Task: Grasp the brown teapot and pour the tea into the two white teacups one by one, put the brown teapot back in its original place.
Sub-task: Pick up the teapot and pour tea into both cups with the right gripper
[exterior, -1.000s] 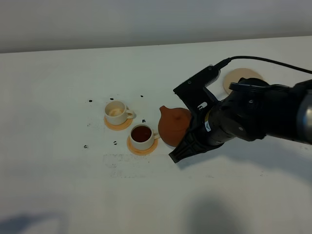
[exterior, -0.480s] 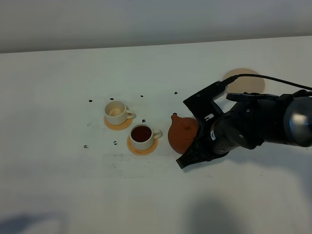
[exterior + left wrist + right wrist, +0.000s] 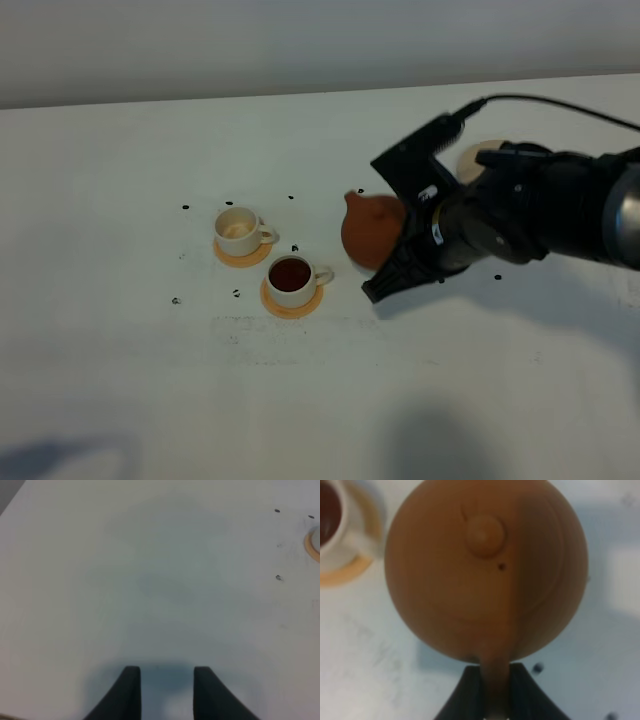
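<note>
Since half a second earlier the brown teapot (image 3: 371, 230) had shifted toward the far side of the counter (image 3: 120, 380), away from the filled cup. Leftmost, the left claw (image 3: 167, 692) hung spread and empty over the counter. Next stood the farther teacup (image 3: 232, 245), seemingly without tea, then the nearer teacup (image 3: 289, 296), dark with tea (image 3: 291, 273), each on an orange coaster (image 3: 246, 261). Right of them, close by, hung the teapot, with the right claw (image 3: 495, 692) clamped on its thin loop handle (image 3: 495, 672). The clay looked rigid, brittle and smooth. With liquid inside it was likely heavy, so the handle was the sensible hold, and the knobbed lid (image 3: 484, 534) might slip when tipped. Furthest right, the pale disc (image 3: 472, 162) showed partly behind the arm. No writing could be read.
</note>
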### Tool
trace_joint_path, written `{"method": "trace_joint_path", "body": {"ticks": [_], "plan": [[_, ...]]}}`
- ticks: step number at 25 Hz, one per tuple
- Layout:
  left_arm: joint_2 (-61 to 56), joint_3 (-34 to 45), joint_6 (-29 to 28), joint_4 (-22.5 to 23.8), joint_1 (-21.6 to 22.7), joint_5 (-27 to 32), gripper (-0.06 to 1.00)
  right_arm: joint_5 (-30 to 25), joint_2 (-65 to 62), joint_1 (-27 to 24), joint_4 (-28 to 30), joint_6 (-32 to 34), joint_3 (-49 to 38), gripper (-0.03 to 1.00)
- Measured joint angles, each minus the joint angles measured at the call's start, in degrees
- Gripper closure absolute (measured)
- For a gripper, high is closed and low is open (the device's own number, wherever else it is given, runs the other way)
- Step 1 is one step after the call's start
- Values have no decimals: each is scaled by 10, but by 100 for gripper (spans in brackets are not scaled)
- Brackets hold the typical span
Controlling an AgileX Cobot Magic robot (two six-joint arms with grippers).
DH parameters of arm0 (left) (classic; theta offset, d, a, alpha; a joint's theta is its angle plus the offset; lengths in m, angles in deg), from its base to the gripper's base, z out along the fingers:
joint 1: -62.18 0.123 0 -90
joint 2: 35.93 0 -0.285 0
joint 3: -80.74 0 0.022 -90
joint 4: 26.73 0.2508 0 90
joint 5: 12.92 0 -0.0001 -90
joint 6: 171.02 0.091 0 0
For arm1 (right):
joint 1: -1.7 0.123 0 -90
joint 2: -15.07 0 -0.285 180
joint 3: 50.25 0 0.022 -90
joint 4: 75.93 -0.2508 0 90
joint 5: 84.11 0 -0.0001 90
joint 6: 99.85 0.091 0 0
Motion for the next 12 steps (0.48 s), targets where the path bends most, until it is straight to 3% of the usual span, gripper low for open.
{"method": "trace_joint_path", "body": {"ticks": [12], "plan": [[0, 0, 0, 0, 0, 0, 69, -17, 53, 5, 110, -53, 115, 87]]}}
